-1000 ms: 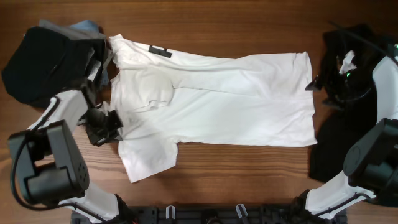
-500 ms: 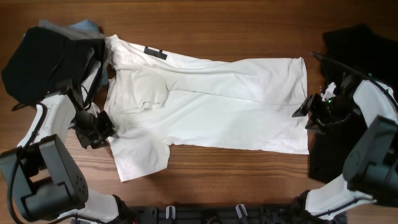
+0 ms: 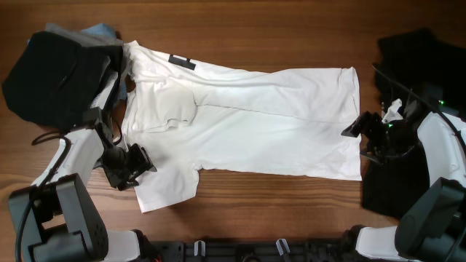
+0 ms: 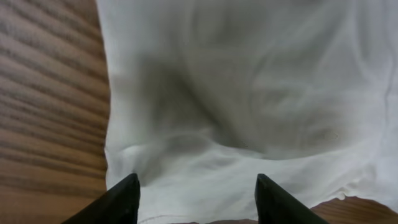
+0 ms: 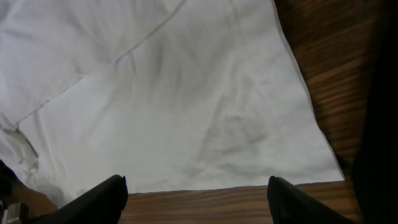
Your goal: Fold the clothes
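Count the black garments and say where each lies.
2. The left black garment is heaped at the far left corner; the right black garment lies along the right edge. Others may be hidden underneath.

left arm (image 3: 73,156): white shell over the long links; black housings at the joints; large black rounded motor block at the base end.
right arm (image 3: 445,142): same pattern, white links between black joint housings; bulky black block at the base end.
left gripper (image 3: 131,166): black throughout, blocky body.
left fingers (image 4: 124,202): two, matte black, wedge-shaped with blunt tips.
right gripper (image 3: 362,128): black throughout, angular body.
right fingers (image 5: 102,200): two, matte black, rounded wedge ends.
green light (image 3: 391,124): small glowing dot on the right wrist.
left cable (image 3: 45,137): thin, black, looped beside the white link.
right cables (image 3: 397,81): thin black leads by the wrist.
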